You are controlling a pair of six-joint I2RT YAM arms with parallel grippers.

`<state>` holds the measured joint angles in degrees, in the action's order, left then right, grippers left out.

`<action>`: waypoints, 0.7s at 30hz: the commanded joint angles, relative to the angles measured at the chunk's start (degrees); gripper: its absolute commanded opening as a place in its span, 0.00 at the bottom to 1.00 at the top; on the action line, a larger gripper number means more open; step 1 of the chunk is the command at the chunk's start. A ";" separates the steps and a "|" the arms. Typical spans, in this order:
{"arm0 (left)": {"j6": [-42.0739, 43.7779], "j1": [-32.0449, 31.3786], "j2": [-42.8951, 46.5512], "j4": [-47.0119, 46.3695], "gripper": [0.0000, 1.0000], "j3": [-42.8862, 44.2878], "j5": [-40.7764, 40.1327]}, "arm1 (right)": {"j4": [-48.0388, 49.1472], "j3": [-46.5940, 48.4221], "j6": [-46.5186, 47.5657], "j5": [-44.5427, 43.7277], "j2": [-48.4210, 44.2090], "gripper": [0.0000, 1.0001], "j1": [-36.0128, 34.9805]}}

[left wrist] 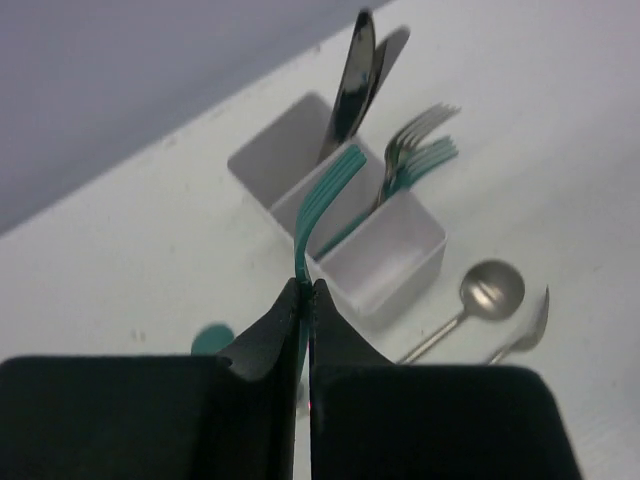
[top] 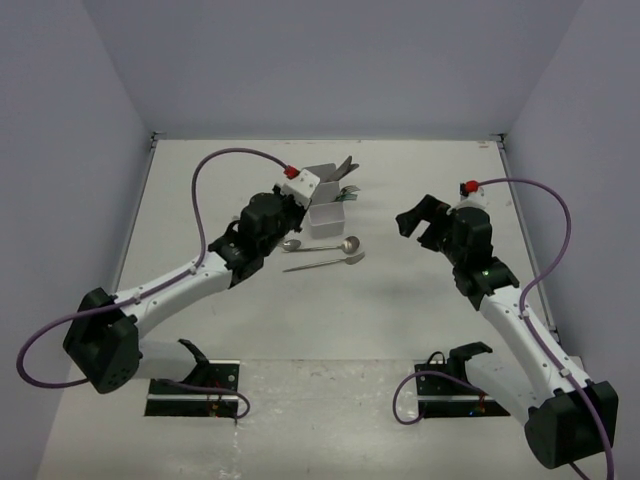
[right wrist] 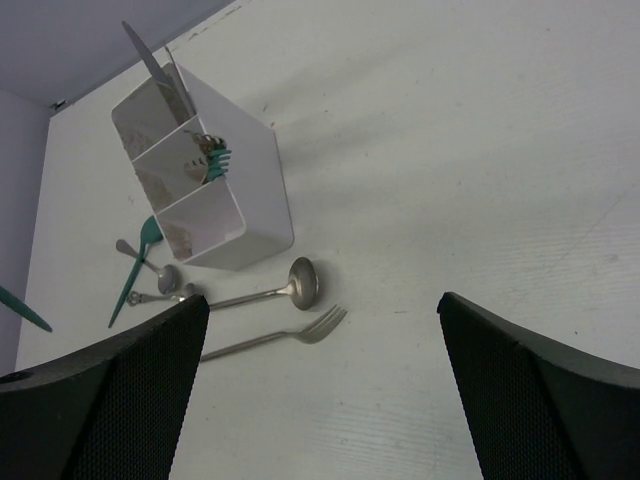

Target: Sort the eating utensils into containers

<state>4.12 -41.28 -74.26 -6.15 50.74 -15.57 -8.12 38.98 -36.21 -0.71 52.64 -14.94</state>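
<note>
The right gripper [top: 420, 228] hangs over bare tabletop well to the right of everything, its two fingers [right wrist: 110, 400] spread wide with nothing between them. The left gripper [left wrist: 306, 292] is pressed together on the handle of a teal fork [left wrist: 325, 195], whose tines point up and toward the white box [left wrist: 390, 270]. Only the left wrist camera shows this grip; from overhead the fork is hidden by the arm.

Just in front of the box, a silver spoon [top: 322, 245] and a silver fork [top: 325, 263] lie side by side on the table. The wrist views show a teal spoon [right wrist: 135, 262] and some small silver pieces [right wrist: 155, 285] beside the box, in a spot the left arm covers from above.

The box stands beyond them with three compartments. The nearest to the left gripper is empty, the middle holds silver and teal forks [left wrist: 420, 150], and the farthest holds knives [left wrist: 352, 85] leaning out over the rim.
</note>
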 commanded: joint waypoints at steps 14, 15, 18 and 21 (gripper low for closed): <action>11.70 2.87 -29.70 -37.18 0.00 20.45 19.78 | 3.20 0.04 0.70 -3.42 2.38 0.99 4.65; 11.44 2.87 -30.06 -37.09 0.00 20.28 19.79 | 3.20 0.13 0.96 -4.03 2.29 0.99 4.74; 10.04 2.96 -30.51 -38.57 0.00 18.09 20.58 | 3.20 0.22 1.14 -4.21 2.20 0.99 5.18; 10.03 3.04 -31.47 -39.47 0.00 16.67 19.27 | 3.28 0.22 1.14 -4.04 2.81 0.99 5.45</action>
<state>14.50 -38.63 -105.32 -38.83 67.94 3.22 -7.27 38.96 -35.97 -3.55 55.11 -9.93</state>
